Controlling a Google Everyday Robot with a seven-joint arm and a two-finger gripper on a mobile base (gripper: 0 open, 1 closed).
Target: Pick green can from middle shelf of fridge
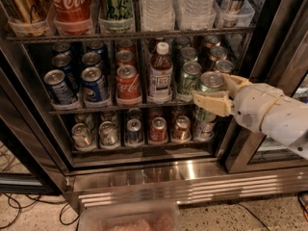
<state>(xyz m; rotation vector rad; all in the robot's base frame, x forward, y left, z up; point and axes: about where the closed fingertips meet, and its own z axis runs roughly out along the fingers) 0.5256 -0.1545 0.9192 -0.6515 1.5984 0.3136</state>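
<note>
My gripper comes in from the right on a white arm and is shut on the green can, one tan finger across its front and one behind. The can is upright, silver top showing, held at the right end of the middle shelf. Other green cans still stand in the lane to its left, beside the tea bottle, red cans and blue cans. The fridge stands open, its steel base grille below.
The upper rack holds tall cans and water bottles. The lower rack holds small cans. A dark door frame rises just right of the arm. A clear plastic bin sits at the bottom, cables on the floor.
</note>
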